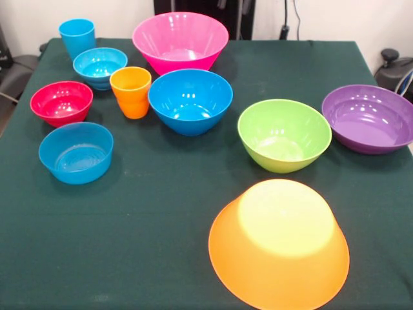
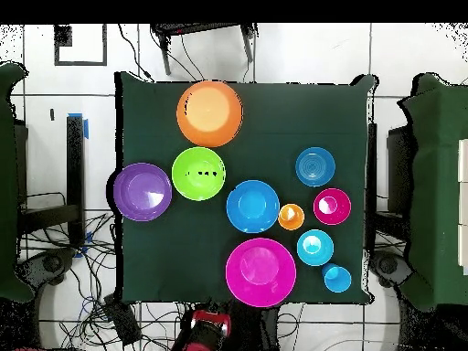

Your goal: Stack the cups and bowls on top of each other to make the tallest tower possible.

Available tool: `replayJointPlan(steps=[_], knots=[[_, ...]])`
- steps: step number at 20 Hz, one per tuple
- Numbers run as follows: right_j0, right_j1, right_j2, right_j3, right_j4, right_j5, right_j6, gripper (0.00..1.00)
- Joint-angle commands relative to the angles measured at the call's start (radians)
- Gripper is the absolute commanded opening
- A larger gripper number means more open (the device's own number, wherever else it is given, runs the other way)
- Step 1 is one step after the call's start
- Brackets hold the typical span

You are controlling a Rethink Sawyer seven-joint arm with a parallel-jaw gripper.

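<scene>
Your tabletop (image 1: 161, 213) wears a dark green cloth and carries ten pieces, all standing apart; nothing is stacked.

- Orange bowl (image 1: 279, 242): upside down, at the near edge in the front view, right of centre.
- Green bowl (image 1: 284, 134): upright, just behind the orange bowl.
- Purple bowl (image 1: 369, 118): upright, at the right edge, beside the green bowl.
- Blue bowl (image 1: 190, 101): upright, mid-table, left of the green bowl.
- Pink bowl (image 1: 180, 41): upright, at the far edge, close behind the blue bowl.
- Orange cup (image 1: 131, 92): upright, just left of the blue bowl.
- Red bowl (image 1: 61, 102): small, upright, left of the orange cup.
- Light blue bowl (image 1: 99, 66): small, upright, behind the orange cup.
- Straight-walled light blue bowl (image 1: 76, 152): small, upright, in front of the red bowl.
- Light blue cup (image 1: 77, 37): upright, at the far left corner, close behind the light blue bowl.

You will find the arm (image 2: 206, 331) only in the overhead view, drawn back off the tabletop at the bottom edge, near the pink bowl (image 2: 260, 271). Its jaws do not show in either view, so you cannot tell how they stand.
</scene>
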Motion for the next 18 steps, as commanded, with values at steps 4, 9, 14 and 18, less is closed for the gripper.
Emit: replayJointPlan(steps=[4, 9, 14, 18], knots=[[-0.013, 0.131, 0.094, -0.075, 0.056, -0.072, 0.221, 1.00], [-0.060, 0.121, 0.091, -0.115, -0.003, -0.028, 0.175, 1.00], [-0.066, 0.142, 0.105, -0.142, 0.016, -0.039, 0.159, 1.00], [-0.065, 0.147, 0.110, -0.158, 0.014, -0.044, 0.151, 1.00]])
